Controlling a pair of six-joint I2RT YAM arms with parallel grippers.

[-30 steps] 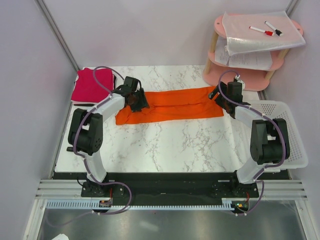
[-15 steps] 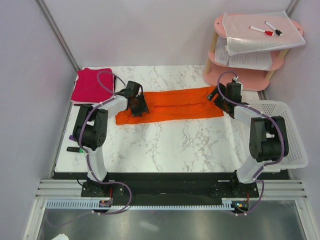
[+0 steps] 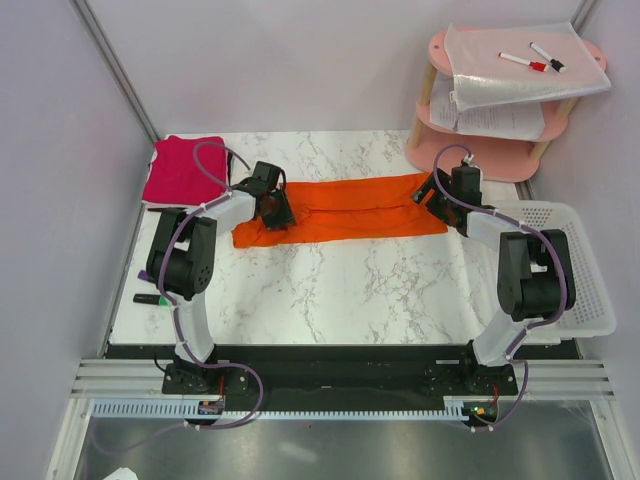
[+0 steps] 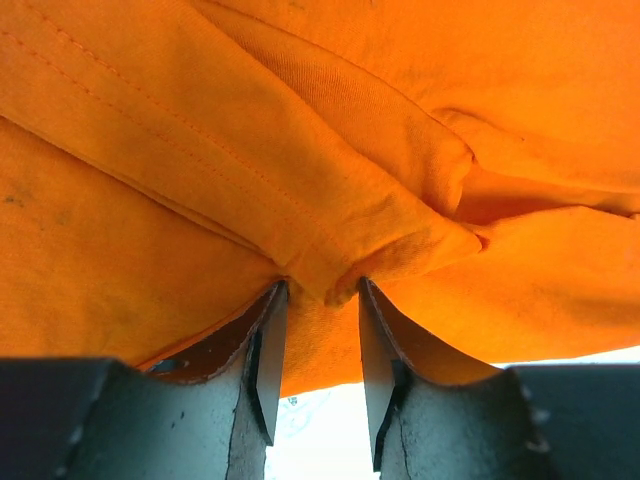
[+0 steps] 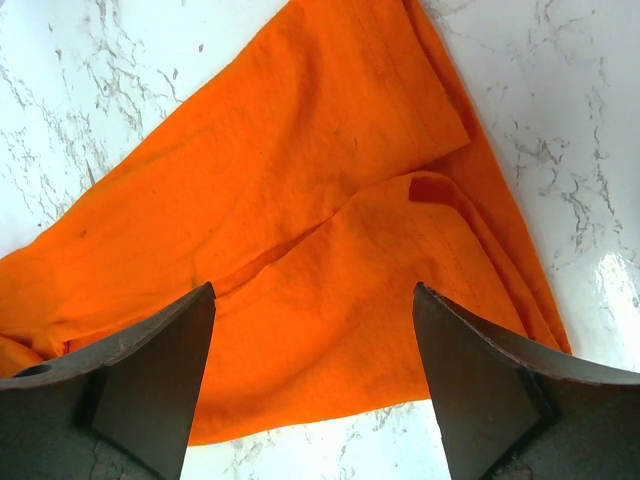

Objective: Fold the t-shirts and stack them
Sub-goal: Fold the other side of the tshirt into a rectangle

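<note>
Magenta t-shirt (image 3: 184, 169) lying folded; orange t-shirt (image 3: 340, 210) awaiting crosswise folds, stacking. Left gripper (image 4: 318, 345) closing on its hem; right gripper (image 5: 312, 375) hovering wide.

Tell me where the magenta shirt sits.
In the top view the magenta shirt lies folded at the table's far-left corner, just left of the orange shirt.

White marble-patterned table (image 3: 330, 300), pale lilac walls (image 3: 50, 200), pink tiered shelf (image 3: 470, 160), seemingly papers on top.
</note>
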